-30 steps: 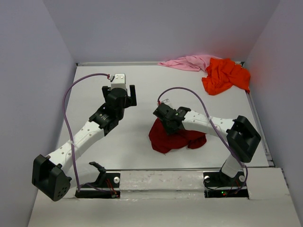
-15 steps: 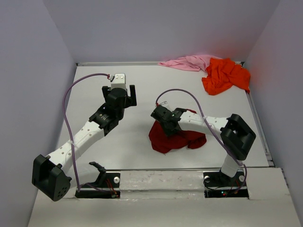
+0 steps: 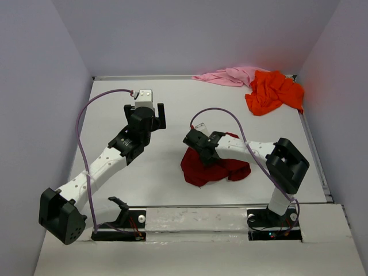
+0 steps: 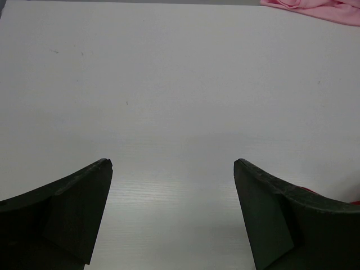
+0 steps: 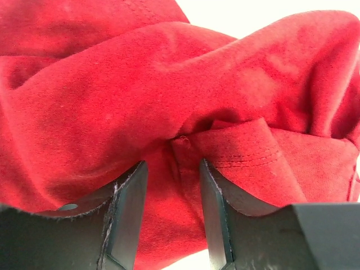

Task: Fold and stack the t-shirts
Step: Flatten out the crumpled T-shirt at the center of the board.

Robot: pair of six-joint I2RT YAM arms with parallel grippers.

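The dark red t-shirt [image 3: 221,170] lies crumpled in the middle of the table and fills the right wrist view [image 5: 169,84]. My right gripper [image 3: 201,155] [image 5: 172,163] is pressed down into its left part. The jaws stand partly apart, with a raised fold of red cloth between them. Left of that, my left gripper [image 3: 148,118] [image 4: 172,162] hangs wide open over bare table and holds nothing. The pale pink t-shirt [image 3: 227,75] [image 4: 320,8] and the bright orange t-shirt [image 3: 274,91] lie bunched in the far right corner, touching each other.
Grey walls close the table [image 3: 115,103] on the left, back and right. A purple cable [image 3: 86,115] arcs above each arm. The arm bases [image 3: 118,221] sit at the near edge.
My right gripper has shifted slightly left and lower into the dark red cloth, and its jaws have narrowed a little. The left arm has not moved.
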